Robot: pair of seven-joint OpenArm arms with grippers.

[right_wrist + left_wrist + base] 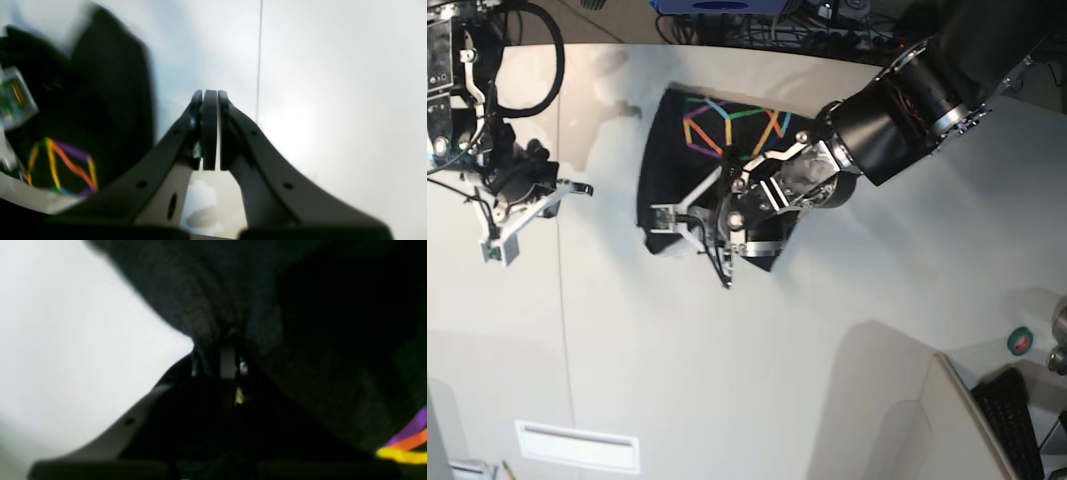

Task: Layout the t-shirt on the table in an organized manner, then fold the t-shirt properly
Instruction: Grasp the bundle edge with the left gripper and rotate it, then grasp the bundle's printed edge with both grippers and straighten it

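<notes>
The t-shirt (717,160) lies bunched on the desk (827,330), rainbow graphic up, under the left hand (717,235). Only the left wrist view shows that hand's jaws pinched on a fold of black cloth (200,306). The right wrist view shows the right hand (209,100) closed on nothing, above bare desk, the shirt off to its side.

The crumpled black cloth t-shirt (727,150) carries a line graphic in orange, yellow, green, blue and purple. The smooth matte table (827,350) is off-white with a thin dark seam.
</notes>
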